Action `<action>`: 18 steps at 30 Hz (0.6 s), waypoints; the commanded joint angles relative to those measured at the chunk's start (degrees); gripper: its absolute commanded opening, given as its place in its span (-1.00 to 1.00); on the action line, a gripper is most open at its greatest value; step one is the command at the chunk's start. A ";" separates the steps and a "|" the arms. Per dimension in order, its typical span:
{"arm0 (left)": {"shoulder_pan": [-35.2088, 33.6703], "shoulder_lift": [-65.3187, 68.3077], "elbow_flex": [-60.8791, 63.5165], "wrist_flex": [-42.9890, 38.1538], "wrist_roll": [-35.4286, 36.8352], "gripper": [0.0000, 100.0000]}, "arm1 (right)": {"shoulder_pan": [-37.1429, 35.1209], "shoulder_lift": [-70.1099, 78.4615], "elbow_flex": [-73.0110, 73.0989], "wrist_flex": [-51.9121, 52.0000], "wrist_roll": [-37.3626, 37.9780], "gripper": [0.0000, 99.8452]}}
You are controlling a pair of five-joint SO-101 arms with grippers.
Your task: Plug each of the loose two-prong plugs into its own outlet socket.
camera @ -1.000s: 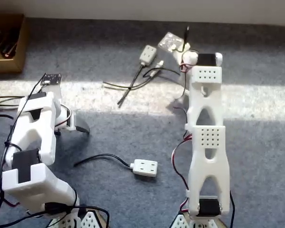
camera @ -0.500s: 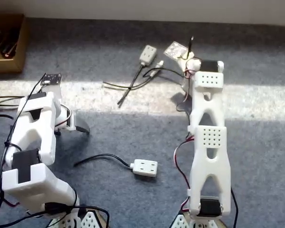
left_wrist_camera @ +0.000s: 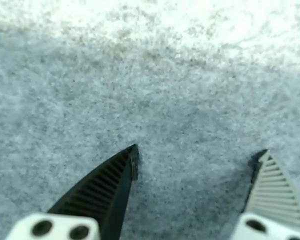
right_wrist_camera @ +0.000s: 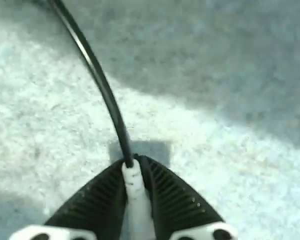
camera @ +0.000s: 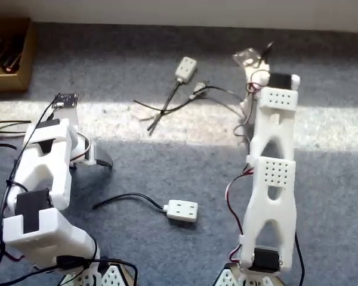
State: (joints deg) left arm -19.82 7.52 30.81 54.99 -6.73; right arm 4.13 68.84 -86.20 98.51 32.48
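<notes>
- The right gripper (right_wrist_camera: 136, 162) pinches a white plug (right_wrist_camera: 134, 187), with its black cable (right_wrist_camera: 97, 75) trailing, well apart from both sockets.
- The left gripper (left_wrist_camera: 195, 162) hangs spread and holds nothing.
- The far socket (camera: 185, 67) and the near socket (camera: 182, 210) look empty, and another plug (camera: 198, 91) lies loose; no plugging appears done.

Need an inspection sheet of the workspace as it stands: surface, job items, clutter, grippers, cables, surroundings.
Surface: grey carpet, with a sunlit band across it.
Job's things: far socket and near socket, neither seems to have a plug in it; loose plug on the carpet; held plug in the right gripper.
Clutter: nothing seen.
Grippers: left gripper open over bare carpet; right gripper shut on the held plug.
Cables: black cable leads from the held plug; crossed cables lie below the far socket.
Surroundings: wooden box at the far left.
</notes>
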 commanded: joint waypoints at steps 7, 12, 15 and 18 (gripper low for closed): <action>1.54 -0.13 0.13 -1.93 0.18 -0.28 | -3.03 -50.33 46.90 2.51 -5.71 -0.99; 1.98 -0.13 0.40 -1.93 0.18 -0.28 | -10.77 -75.91 75.91 2.33 -5.98 -0.99; 1.98 -0.13 0.40 -1.93 0.18 -0.28 | -10.86 -87.87 89.89 2.33 0.35 -0.99; 1.98 -0.13 0.48 -1.93 0.18 -0.28 | -9.36 -98.59 102.37 2.33 9.76 -0.99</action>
State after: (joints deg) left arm -19.56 7.52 31.16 54.64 -6.64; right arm -6.07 -17.23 4.97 98.68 34.07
